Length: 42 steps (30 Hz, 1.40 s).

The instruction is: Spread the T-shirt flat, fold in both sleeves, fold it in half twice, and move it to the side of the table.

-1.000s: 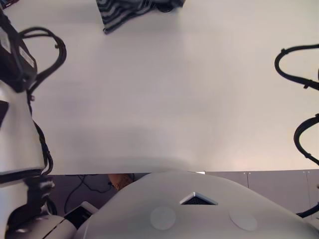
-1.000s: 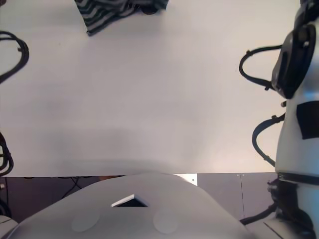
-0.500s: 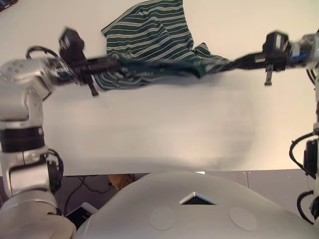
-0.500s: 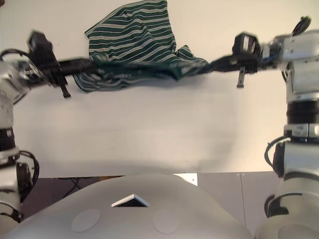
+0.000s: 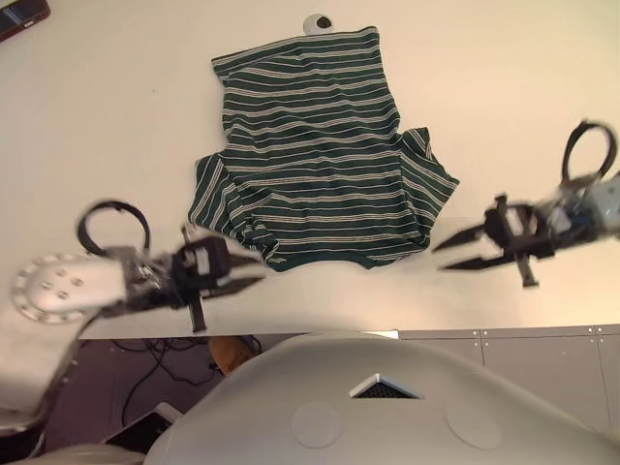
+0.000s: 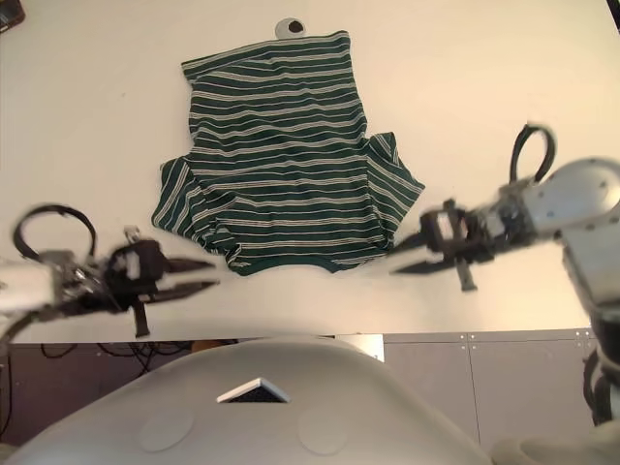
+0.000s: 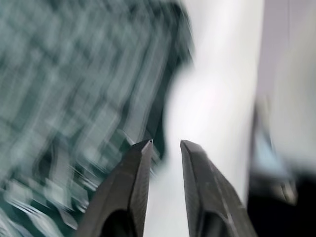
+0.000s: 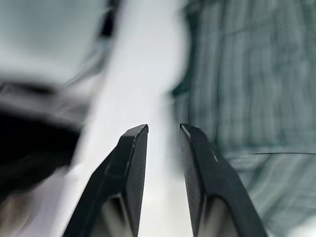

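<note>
T-shirt (image 5: pixel 315 155): on table (image 5: pixel 116 126), mostly flat, sleeves bunched
Left gripper (image 5: pixel 254 270): fingers apart, empty, beside near-left corner
Right gripper (image 5: pixel 441 258): fingers apart, empty, beside near-right corner

Dark green T-shirt (image 5: pixel 320 155) with thin white stripes; plain off-white table (image 5: pixel 116 145).

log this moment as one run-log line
stage: spread | T-shirt: mostly flat on table, sleeves out, unfolded | left gripper: open, by near-left corner | right gripper: open, clear of near-right corner
</note>
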Available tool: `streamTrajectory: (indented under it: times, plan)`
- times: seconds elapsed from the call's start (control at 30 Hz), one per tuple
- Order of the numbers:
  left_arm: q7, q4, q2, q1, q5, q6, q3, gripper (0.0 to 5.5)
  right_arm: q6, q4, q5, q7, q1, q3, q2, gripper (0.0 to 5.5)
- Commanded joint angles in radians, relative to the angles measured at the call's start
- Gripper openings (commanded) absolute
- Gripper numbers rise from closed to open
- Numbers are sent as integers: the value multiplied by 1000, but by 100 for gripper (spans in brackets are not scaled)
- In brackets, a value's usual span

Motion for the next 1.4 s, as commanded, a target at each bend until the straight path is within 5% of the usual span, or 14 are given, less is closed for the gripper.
streamTrajectory:
  times: [0.03, 0.2, 0.33, 0.73, 1.17, 1.4]
  plan:
    - [232, 209, -83, -95, 102, 70, -70, 152, -6, 344, -139, -330, -240, 116, 307, 120]
    - [289, 396, -118, -76, 176, 24, -164, 194, -314, 1049, -293, -748, -456, 143, 688, 120]
    - [310, 473, -146, -103, 153, 56, -122, 194, -433, 1415, -317, -990, -580, 93, 804, 120]
    - [348, 477, -249, 37, 59, 110, -29, 194, -530, 1653, -406, -1082, -506, 53, 666, 120]
    - [555, 734, -521, -167, -93, 226, 64, 194, -582, 1628, -445, -1022, -535, 51, 721, 120]
    - [545, 681, -508, -137, -97, 220, 12, 89, -596, 1629, -466, -1035, -541, 41, 712, 120]
